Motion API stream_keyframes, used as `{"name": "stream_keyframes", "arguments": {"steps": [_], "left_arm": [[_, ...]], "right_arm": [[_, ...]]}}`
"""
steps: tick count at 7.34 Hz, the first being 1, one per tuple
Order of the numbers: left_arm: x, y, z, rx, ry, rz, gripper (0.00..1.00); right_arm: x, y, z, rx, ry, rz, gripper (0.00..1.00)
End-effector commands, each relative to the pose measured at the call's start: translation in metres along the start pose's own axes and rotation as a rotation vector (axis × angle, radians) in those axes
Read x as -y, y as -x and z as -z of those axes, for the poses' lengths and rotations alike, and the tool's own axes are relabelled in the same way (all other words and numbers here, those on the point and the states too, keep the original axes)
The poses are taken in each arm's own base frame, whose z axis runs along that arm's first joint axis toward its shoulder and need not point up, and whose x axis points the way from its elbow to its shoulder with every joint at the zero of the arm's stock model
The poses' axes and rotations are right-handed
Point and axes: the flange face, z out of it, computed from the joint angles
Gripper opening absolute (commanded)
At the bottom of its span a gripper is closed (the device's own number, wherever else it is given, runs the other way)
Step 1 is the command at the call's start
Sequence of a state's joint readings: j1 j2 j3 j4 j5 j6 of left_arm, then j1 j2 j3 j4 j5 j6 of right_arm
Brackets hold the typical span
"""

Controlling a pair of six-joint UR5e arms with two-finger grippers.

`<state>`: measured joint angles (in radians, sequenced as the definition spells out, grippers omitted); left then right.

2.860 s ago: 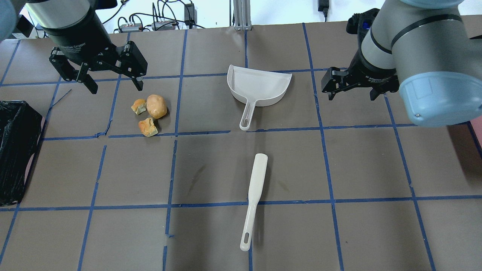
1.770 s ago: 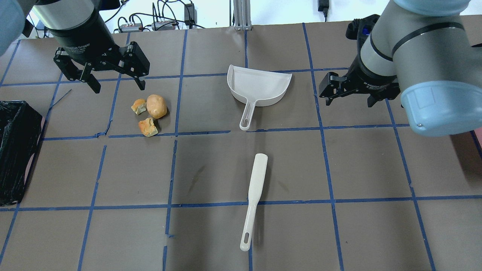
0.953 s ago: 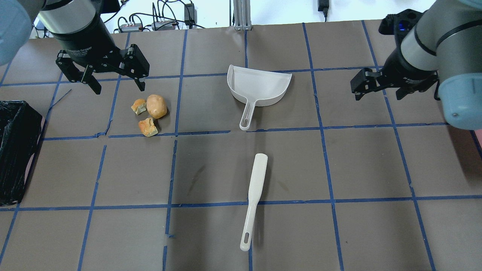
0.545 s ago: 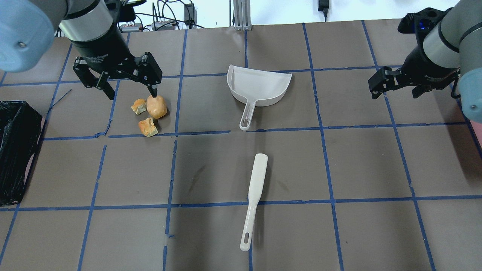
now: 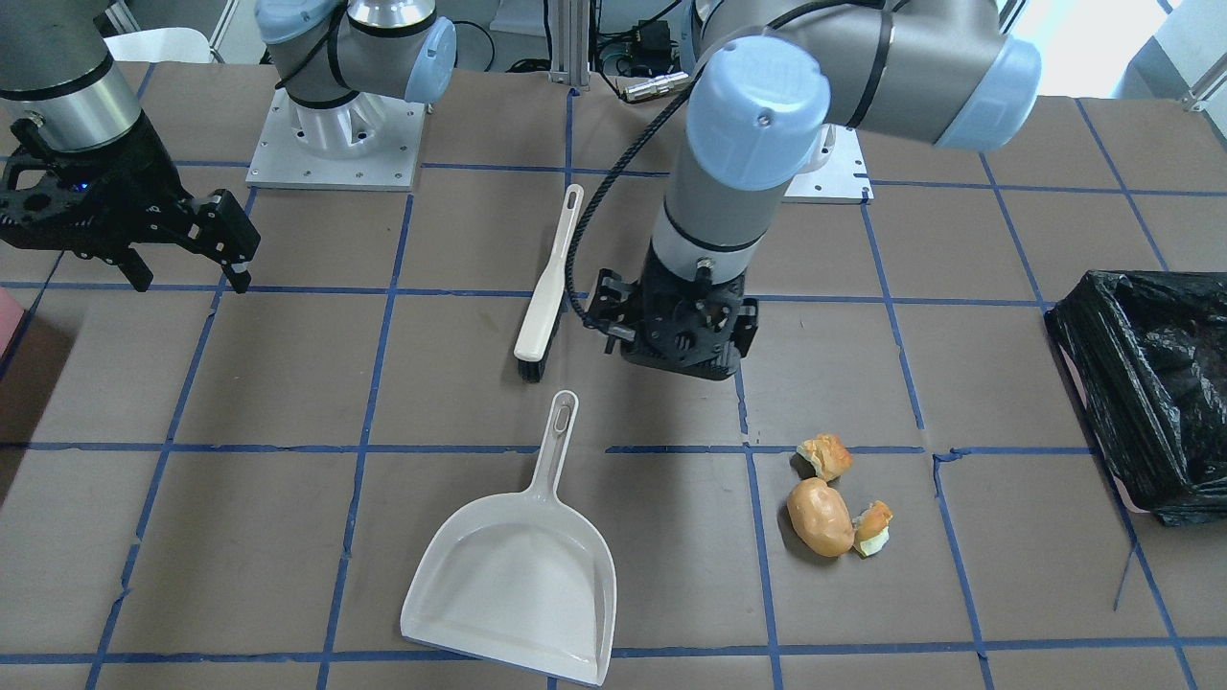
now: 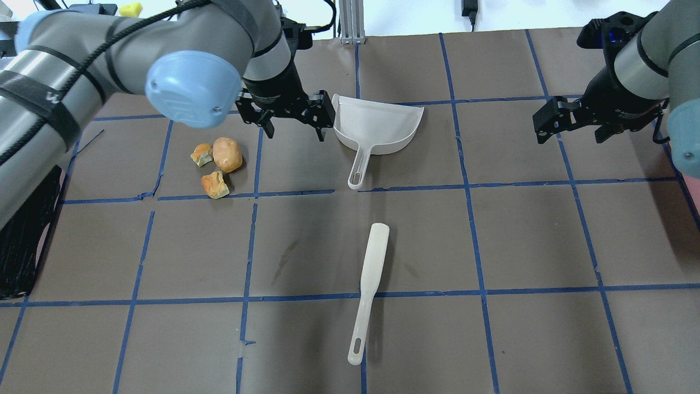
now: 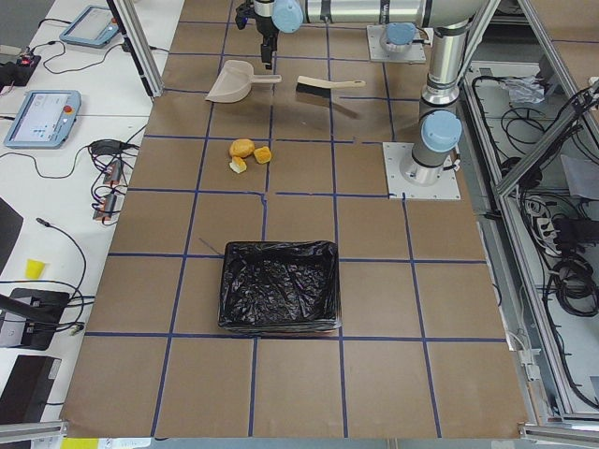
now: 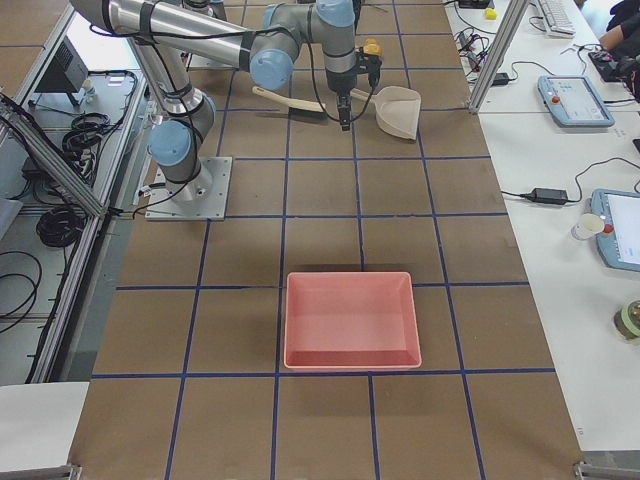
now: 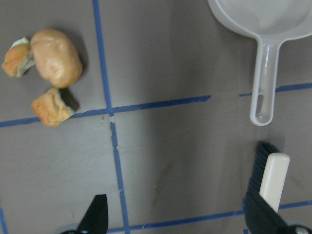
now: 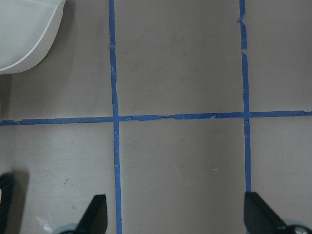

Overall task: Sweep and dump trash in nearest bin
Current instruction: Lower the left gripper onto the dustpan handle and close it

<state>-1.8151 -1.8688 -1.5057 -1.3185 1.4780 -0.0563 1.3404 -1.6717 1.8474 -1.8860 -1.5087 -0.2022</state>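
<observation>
The trash is a golden roll [image 6: 227,154] with two torn chunks [image 6: 215,184] beside it, also in the left wrist view as the roll [image 9: 56,57]. The bin [image 7: 279,285], lined with a black bag, stands at the table's left end [image 5: 1141,383]. My left gripper [image 6: 294,127] hovers open and empty between the trash and the white dustpan [image 6: 377,123]; in its own view its fingertips [image 9: 97,217] are spread wide. My right gripper [image 6: 569,134] hangs open and empty to the right of the dustpan. A white brush [image 6: 372,273] lies below the dustpan's handle.
An unlined pink tray [image 8: 350,318] sits at the table's right end. Blue tape lines grid the brown table [image 6: 492,235]. Cables and an aluminium post [image 6: 350,22] line the far edge. The left arm's elbow [image 6: 186,87] reaches over the table's left part.
My left gripper has swung right, from above the bread to beside the dustpan's left rim. The right gripper earlier drew away to the right and has barely moved since.
</observation>
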Motion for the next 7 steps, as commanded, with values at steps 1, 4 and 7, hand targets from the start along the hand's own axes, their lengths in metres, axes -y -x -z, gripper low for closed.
{"name": "stream_keyframes", "arguments": {"steps": [1,4,7], "left_arm": [[0.018,-0.052,-0.064,-0.033,-0.066,-0.025,1.00],[0.008,-0.062,-0.110,-0.040,-0.130,0.022,1.00],[-0.001,-0.060,-0.142,0.023,-0.148,0.017,1.00]], "right_arm": [[0.000,0.001,-0.001,0.016,0.000,-0.004,1.00],[0.000,0.001,-0.001,0.017,0.001,-0.004,1.00],[0.000,0.001,-0.001,0.017,0.001,-0.004,1.00]]}}
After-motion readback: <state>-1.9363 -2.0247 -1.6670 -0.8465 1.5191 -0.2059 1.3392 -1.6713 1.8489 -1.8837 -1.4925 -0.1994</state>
